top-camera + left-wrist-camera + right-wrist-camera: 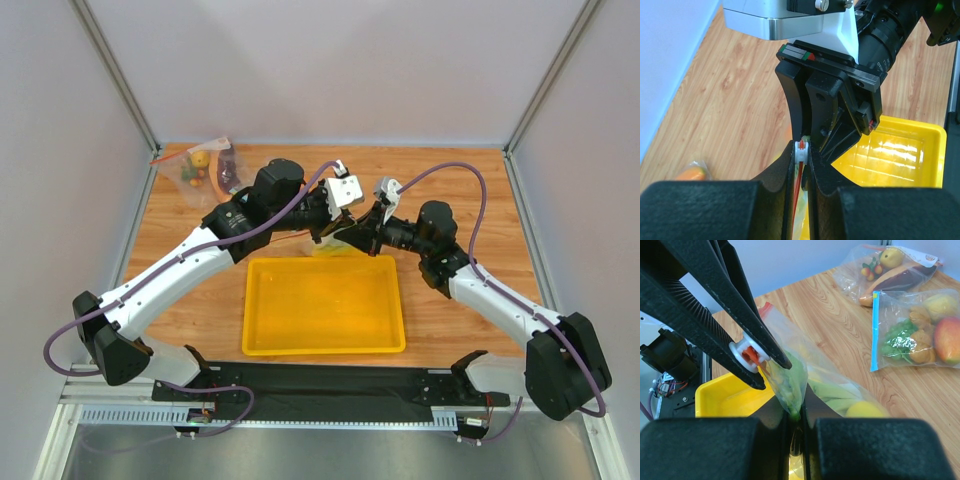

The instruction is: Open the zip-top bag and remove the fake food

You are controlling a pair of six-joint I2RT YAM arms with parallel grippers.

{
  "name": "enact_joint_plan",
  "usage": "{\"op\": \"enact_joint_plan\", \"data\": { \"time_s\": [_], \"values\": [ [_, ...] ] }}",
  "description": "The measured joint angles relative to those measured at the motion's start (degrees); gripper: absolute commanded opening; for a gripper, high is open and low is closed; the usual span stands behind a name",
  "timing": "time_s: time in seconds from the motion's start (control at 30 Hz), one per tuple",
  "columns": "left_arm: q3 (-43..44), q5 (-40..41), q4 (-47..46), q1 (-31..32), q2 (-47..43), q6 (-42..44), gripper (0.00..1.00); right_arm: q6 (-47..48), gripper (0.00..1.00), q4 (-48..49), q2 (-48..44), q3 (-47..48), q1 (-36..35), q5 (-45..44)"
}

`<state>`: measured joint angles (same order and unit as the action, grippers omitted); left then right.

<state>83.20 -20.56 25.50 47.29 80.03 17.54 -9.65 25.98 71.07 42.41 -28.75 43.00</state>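
Note:
The zip-top bag [790, 372] hangs between my two grippers above the far edge of the yellow tray [320, 305]. My left gripper [801, 146] is shut on the white slider [746, 354] of the bag's red-orange zip strip [799, 180]. My right gripper [799, 412] is shut on the bag's plastic edge just below the mouth. Inside the bag I see fake food: a pale-green stalk [832, 390] and a yellow fruit [865, 410]. From above, the two grippers meet at the bag [335, 243], which they mostly hide.
A clear bag with a blue zip strip [920, 325] and a smaller bag with a purple eggplant [890, 272] lie on the wooden table at the back left [205, 170]. White walls enclose the table on three sides.

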Motion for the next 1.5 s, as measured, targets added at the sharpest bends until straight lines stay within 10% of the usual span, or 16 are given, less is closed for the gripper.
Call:
{"op": "enact_joint_plan", "data": {
  "time_s": [1.5],
  "values": [
    [-5.2, 2.7, 0.0, 0.6, -2.8, 3.0, 0.0, 2.6, 0.0, -8.6, -4.9, 0.0, 2.4, 0.2]
  ]
}}
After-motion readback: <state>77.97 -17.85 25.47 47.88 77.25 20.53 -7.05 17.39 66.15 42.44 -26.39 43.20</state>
